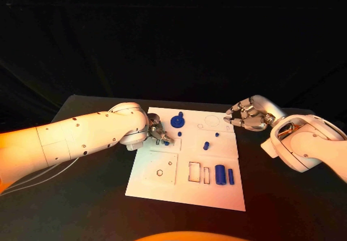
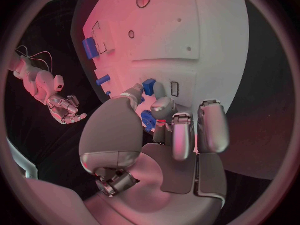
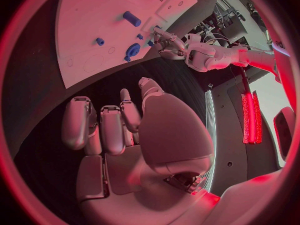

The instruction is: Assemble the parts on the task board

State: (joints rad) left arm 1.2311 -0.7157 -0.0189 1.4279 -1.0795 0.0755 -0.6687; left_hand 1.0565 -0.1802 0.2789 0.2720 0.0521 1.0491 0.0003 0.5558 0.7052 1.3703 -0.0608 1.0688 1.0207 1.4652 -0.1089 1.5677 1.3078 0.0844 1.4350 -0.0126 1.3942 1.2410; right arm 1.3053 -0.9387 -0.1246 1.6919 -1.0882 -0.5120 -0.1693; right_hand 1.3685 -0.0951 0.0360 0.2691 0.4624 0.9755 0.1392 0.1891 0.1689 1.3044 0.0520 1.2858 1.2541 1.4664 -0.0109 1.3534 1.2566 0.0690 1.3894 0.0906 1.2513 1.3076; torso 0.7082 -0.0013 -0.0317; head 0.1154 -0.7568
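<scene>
The white task board lies in the middle of the black table. My left hand reaches over its left edge and pinches a small blue part between thumb and fingers, low over the board. Another small blue part sits just beyond the thumb tip. A round blue disc lies further back, and two blue cylinders stand near the front right. My right hand hovers at the board's far right corner, fingers loosely bent, holding nothing. The right wrist view shows the board ahead of its fingers.
Small blue pegs stand in the board's middle. Rectangular slots and a round hole are outlined on the near half. Black table surrounds the board on all sides.
</scene>
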